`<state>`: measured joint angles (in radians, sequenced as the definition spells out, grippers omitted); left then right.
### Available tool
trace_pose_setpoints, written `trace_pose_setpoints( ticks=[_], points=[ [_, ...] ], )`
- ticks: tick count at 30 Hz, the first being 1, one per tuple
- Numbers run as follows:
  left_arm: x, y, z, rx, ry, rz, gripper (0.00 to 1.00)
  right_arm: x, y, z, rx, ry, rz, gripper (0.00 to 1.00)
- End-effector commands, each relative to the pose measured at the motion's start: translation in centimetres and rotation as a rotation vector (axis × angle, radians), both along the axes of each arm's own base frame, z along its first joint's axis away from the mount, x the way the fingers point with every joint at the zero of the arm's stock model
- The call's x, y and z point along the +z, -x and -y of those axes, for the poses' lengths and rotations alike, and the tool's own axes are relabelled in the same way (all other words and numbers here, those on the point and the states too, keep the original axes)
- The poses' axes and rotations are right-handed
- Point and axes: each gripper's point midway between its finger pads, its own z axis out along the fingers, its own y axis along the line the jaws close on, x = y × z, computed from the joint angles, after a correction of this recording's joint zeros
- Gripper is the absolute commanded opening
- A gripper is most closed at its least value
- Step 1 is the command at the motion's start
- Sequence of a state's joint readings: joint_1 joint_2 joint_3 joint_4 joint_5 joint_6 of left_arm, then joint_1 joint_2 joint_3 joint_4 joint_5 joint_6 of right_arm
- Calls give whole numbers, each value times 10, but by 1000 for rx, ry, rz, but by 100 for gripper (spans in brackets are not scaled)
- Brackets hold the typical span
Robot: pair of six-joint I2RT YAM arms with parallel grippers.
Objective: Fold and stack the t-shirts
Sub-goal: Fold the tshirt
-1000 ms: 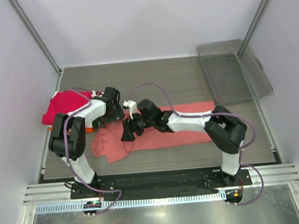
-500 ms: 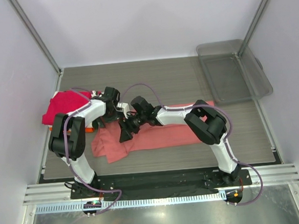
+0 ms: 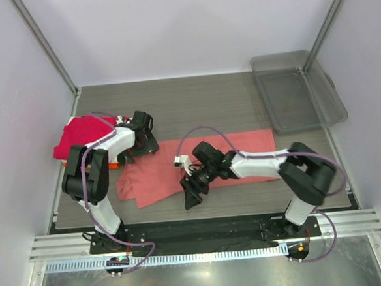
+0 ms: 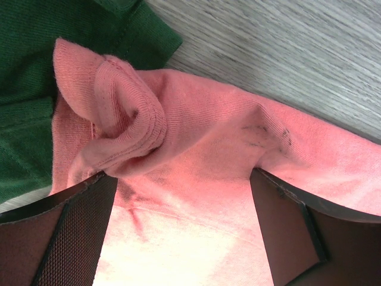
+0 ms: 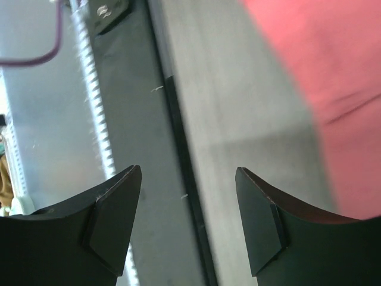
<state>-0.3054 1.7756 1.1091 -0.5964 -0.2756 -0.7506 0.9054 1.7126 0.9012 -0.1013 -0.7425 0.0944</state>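
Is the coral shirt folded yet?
Not finished: the coral shirt lies stretched as a long strip across the table, its left end bunched.

A clear grey bin [image 3: 298,91] sits at the table's [image 3: 207,96] far-right corner.

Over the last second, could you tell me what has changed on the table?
The right gripper pulled back from beside the left gripper toward the near table edge, open and empty. The left gripper stayed over a corner of the coral shirt; magenta shirt and bin unmoved.
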Motion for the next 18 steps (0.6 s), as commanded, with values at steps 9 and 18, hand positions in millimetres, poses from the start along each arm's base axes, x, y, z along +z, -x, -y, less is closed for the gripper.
trace_pose_setpoints(
  ticks=[9, 18],
  points=[
    [26, 7, 10, -62, -35, 92, 97, 53, -67, 43, -583, 149, 273, 61],
    [71, 52, 49, -129, -16, 193, 99, 35, -119, 161, -1146, 554, 481, 42]
  ],
)
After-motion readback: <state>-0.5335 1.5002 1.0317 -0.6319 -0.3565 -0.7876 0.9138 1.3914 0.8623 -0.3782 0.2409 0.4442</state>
